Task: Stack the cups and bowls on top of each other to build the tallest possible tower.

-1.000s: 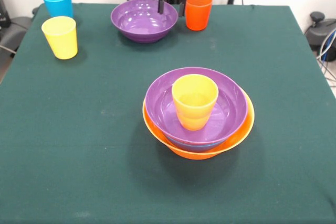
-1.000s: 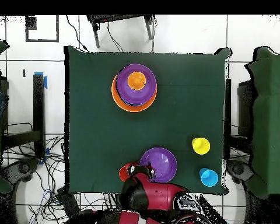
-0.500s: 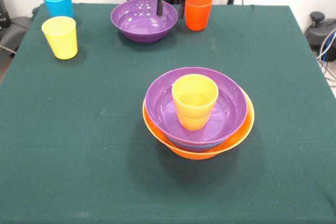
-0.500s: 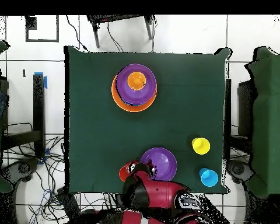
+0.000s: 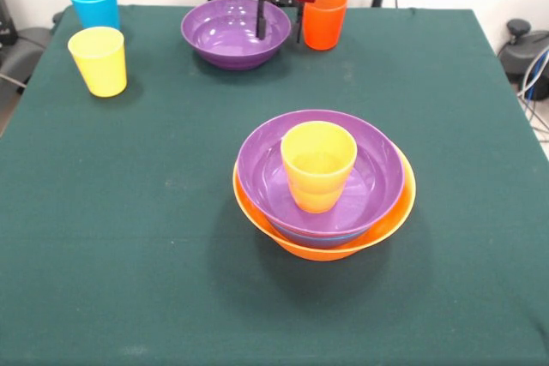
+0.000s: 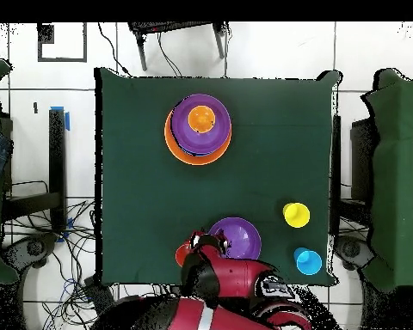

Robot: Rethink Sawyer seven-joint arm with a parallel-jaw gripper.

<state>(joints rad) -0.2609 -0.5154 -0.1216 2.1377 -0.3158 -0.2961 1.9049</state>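
Observation:
The tower stands mid-table: a large orange bowl [image 5: 390, 220] [image 6: 174, 148] holds a purple bowl [image 5: 369, 156] [image 6: 213, 127], with a sliver of blue rim between them. An orange-yellow cup [image 5: 317, 165] [image 6: 200, 119] stands upright in the purple one. A second purple bowl [image 5: 225, 33] [image 6: 237, 239] sits at the far edge. My gripper [image 5: 279, 34] [image 6: 206, 244] is open and straddles that bowl's right rim, one finger inside and one outside beside the red-orange cup [image 5: 325, 19] [image 6: 183, 254]. A yellow cup [image 5: 99, 60] [image 6: 296, 215] and a light blue cup [image 5: 94, 3] [image 6: 308, 260] stand at the far left.
The green cloth-covered table [image 5: 129, 237] [image 6: 132, 198] has its edges close behind the far bowl and cups. Cables [image 6: 68, 232] lie on the floor beside it, and dark chairs [image 6: 378, 172] flank both sides.
My gripper has come lower and further out over the far purple bowl's rim. The bowls and cups have not moved.

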